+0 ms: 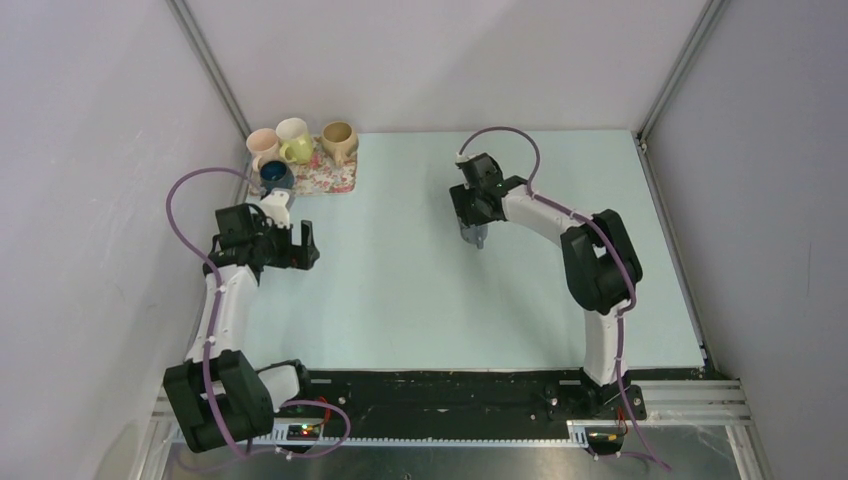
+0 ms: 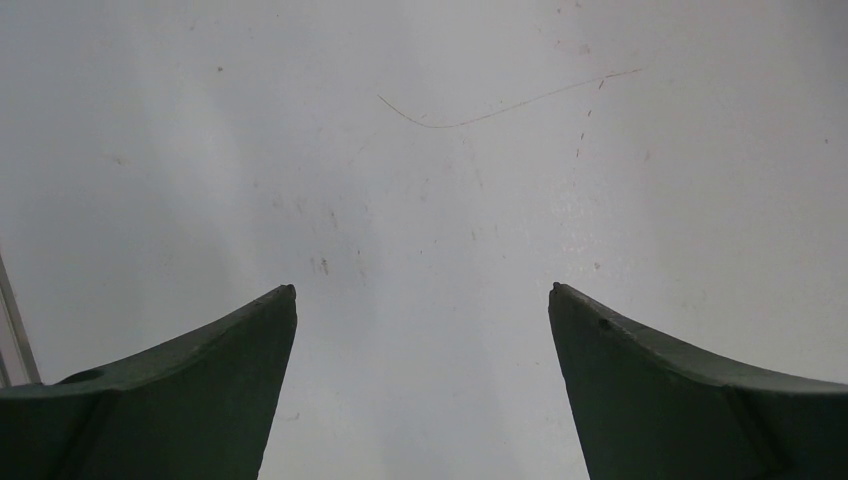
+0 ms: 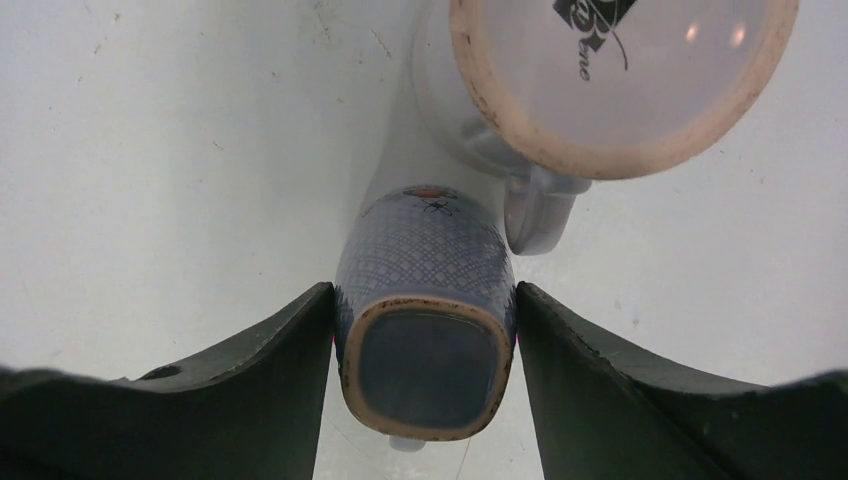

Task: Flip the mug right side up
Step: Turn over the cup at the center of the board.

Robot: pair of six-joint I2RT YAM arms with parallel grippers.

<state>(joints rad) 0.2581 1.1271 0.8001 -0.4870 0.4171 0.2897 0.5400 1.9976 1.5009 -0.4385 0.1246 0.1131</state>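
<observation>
Right pincer [image 3: 422, 288] clamped snug on blue cross-hatched ceramic mug [image 3: 428, 365], mid pale-green counter [image 1: 400, 300], toward the far edge. Its squarish base with rough unglazed foot ring faces up: inverted. Glossy white round mug [image 3: 610, 70] just beyond, also base-up, handle toward mine. Left pincer [image 2: 420, 290] spread wide, holding nothing, near the left edge.

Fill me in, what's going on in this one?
The right gripper is closed around a blue patterned mug near the middle of the table, with the mug's base facing the wrist camera. A white mug sits just beyond it, base up. The left gripper hangs open over bare table, holding nothing. More mugs sit on a floral tray at the back left corner.
</observation>
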